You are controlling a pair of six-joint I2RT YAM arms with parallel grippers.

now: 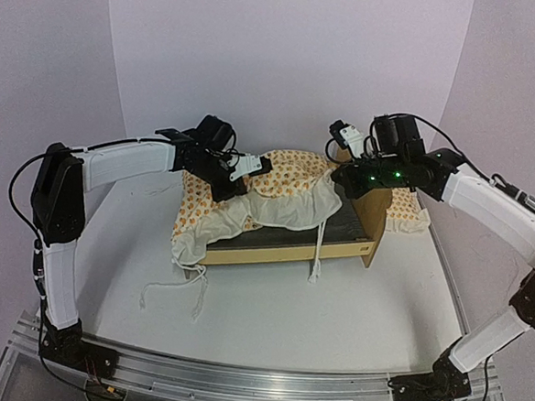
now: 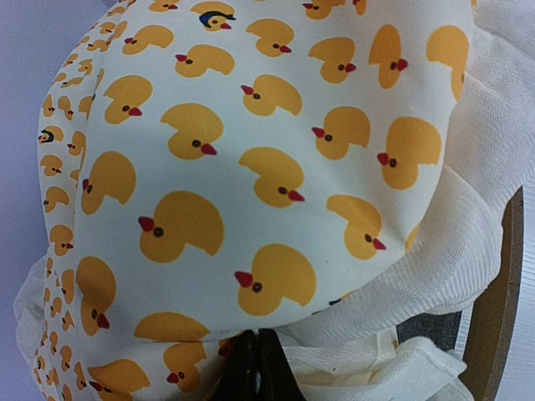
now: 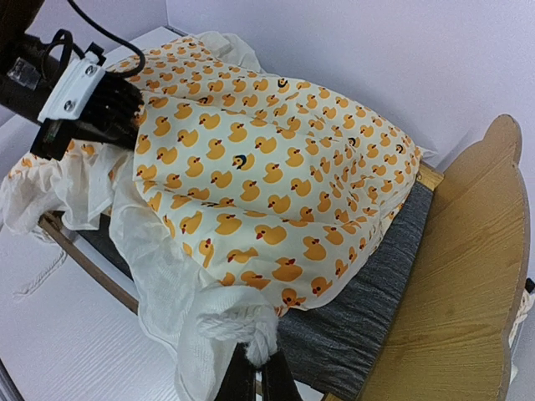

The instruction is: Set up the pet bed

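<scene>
The pet bed (image 1: 287,248) stands mid-table, its cloud-shaped headboard (image 1: 374,217) at the right and its dark grey base (image 3: 368,309) partly bare. The duck-patterned mattress cushion (image 1: 292,179) with a white ruffle hangs over the bed, lifted at its right end. My left gripper (image 1: 251,167) is shut on the cushion's front edge (image 2: 251,209); its closed fingers (image 2: 257,351) show at the bottom of the left wrist view. My right gripper (image 1: 342,178) is shut on the knotted white cord and ruffle (image 3: 242,322) at the cushion's right corner, its tips (image 3: 257,368) well above the base by the headboard (image 3: 468,276).
A small matching pillow (image 1: 405,210) lies behind the headboard at the right. White tie cords trail on the table (image 1: 183,286) in front of the bed and hang over the front rail (image 1: 317,259). The left arm's gripper (image 3: 92,104) shows in the right wrist view.
</scene>
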